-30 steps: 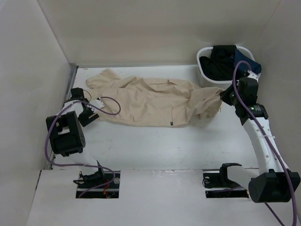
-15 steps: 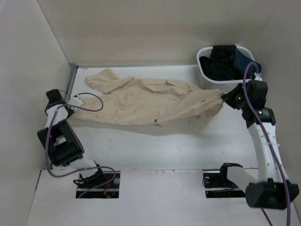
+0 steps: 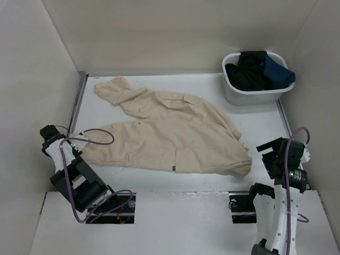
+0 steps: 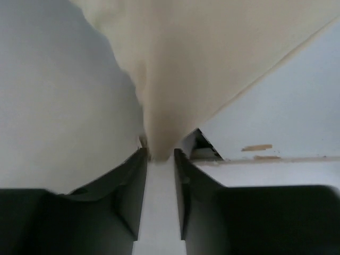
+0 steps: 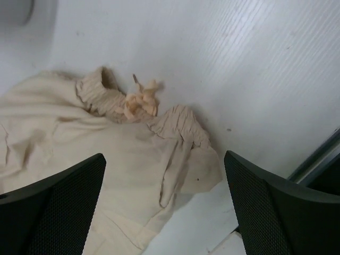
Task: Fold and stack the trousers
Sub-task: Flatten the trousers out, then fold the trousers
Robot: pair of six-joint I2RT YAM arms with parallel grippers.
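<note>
From above, the trousers (image 3: 170,135) lie spread across the middle of the table (image 3: 175,178), apparently laid out flat for folding. Their long axis runs left to right, waist at lower right, one leg reaching the upper left and the other the left edge; the basket (image 3: 249,98) sits upper right, well apart. In the left wrist view, the left gripper (image 4: 159,154) has narrow jaws with a leg end tapering between the tips; whether it pinches I cannot tell. In the right wrist view, the right gripper (image 5: 163,159) stands wide apart and empty over the gathered waist (image 5: 101,95), upper left.
</note>
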